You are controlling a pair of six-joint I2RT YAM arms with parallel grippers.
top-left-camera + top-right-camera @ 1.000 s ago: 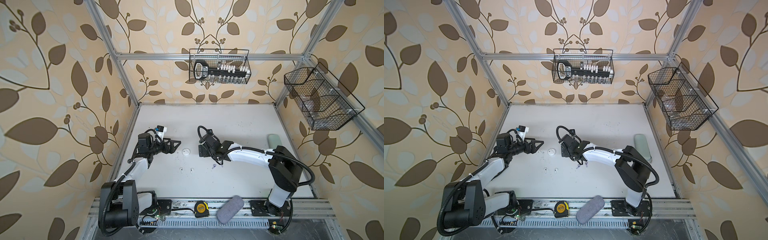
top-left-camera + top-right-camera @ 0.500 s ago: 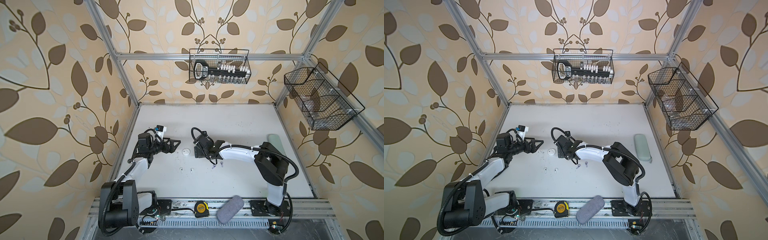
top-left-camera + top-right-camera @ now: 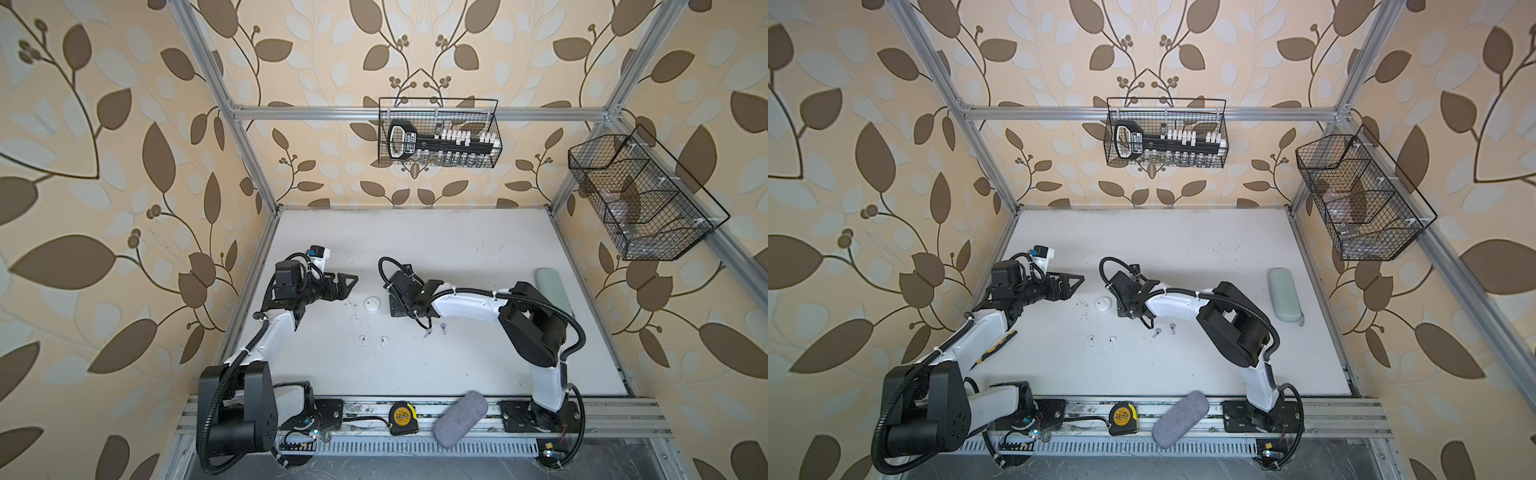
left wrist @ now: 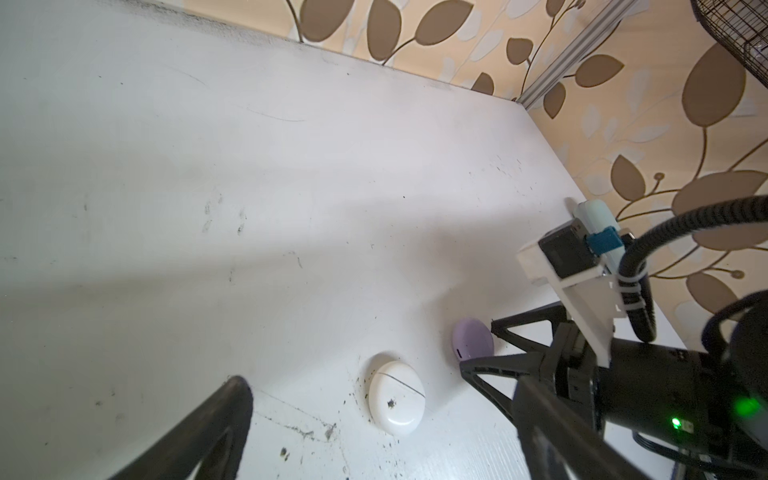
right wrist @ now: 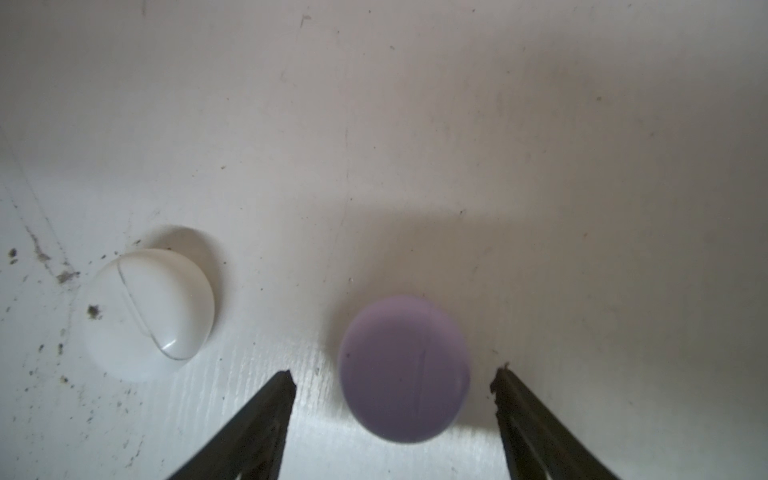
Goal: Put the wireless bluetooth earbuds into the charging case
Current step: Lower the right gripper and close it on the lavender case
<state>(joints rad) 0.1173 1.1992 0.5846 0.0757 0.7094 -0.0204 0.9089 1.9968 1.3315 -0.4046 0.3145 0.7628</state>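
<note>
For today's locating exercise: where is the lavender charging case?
In the right wrist view, the lavender charging case lies between the parted fingertips of the right gripper, the white case beside it.

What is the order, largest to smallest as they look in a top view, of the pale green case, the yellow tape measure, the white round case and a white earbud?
1. pale green case
2. yellow tape measure
3. white round case, slightly smaller
4. white earbud, far smallest
</note>
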